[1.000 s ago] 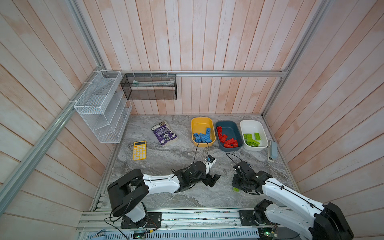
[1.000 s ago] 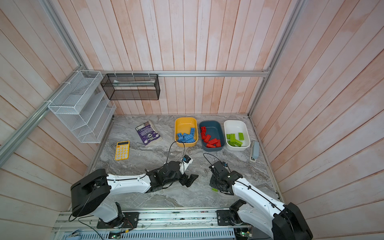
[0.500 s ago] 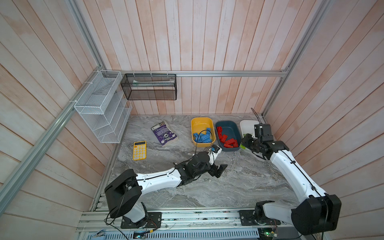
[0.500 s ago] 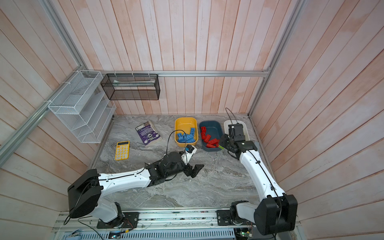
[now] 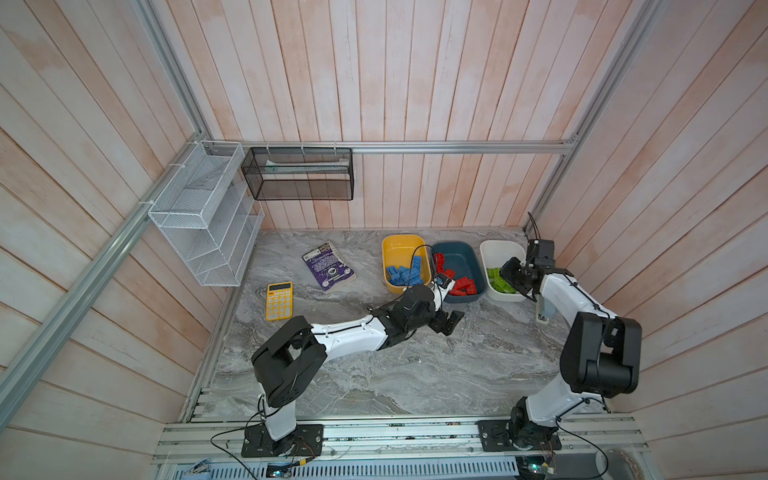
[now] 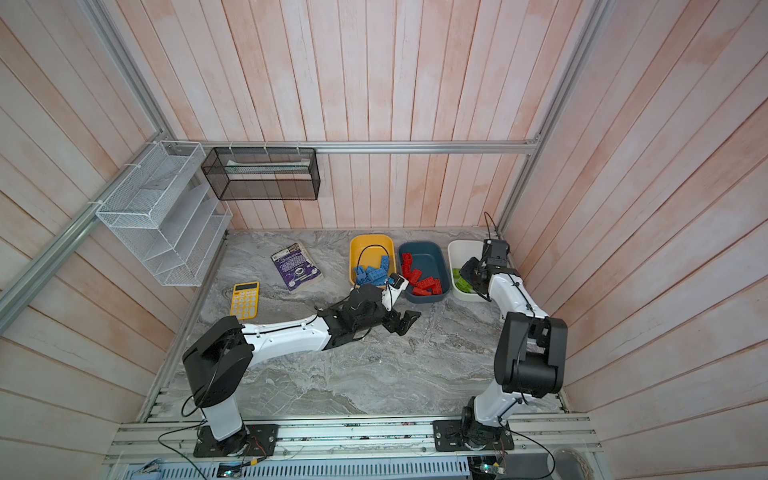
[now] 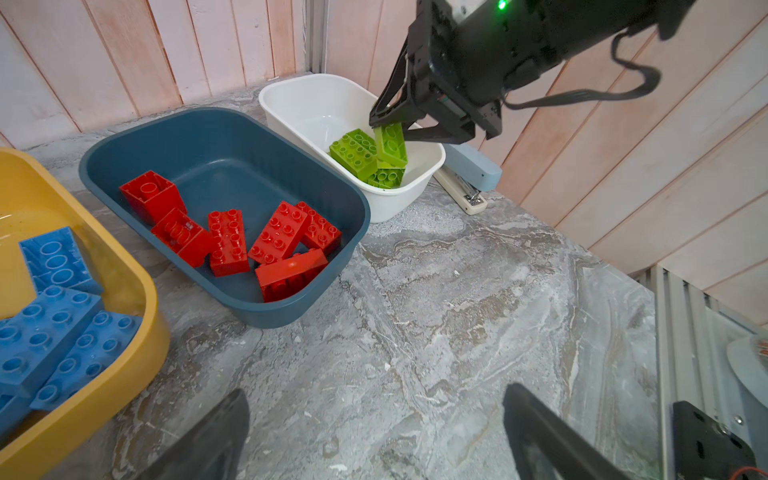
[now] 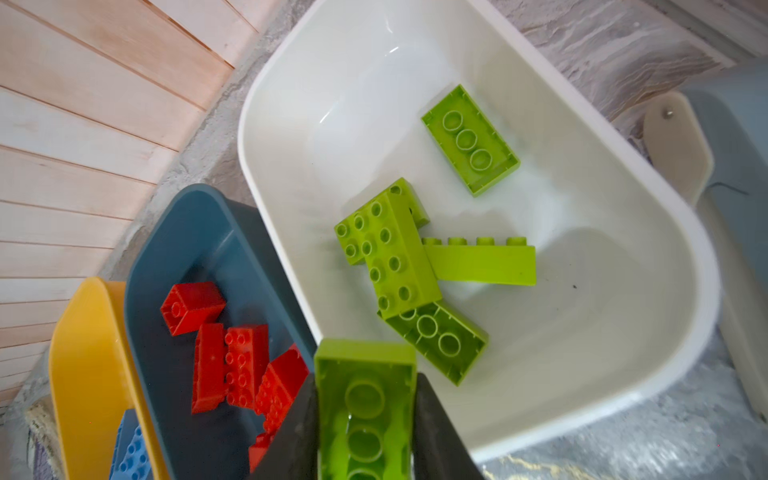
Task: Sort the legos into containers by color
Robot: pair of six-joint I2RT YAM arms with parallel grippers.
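Right wrist view shows one green lego (image 8: 365,407), hollow underside toward the camera, clamped between the jaws of the right end effector (image 8: 365,380) and held over the white tub (image 8: 353,104). Several other lime green legos (image 8: 390,253) lie loose in that tub. Beside it, the teal tub (image 7: 208,145) holds red legos (image 7: 274,232), and the yellow tub (image 7: 41,195) holds blue legos (image 7: 50,332). The left end effector (image 7: 376,392) is spread wide and empty over bare table (image 7: 457,311), near the teal tub.

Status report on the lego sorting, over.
Right gripper shut on lime green lego brick above white plastic tub. Left gripper open, empty. Nothing in the way.
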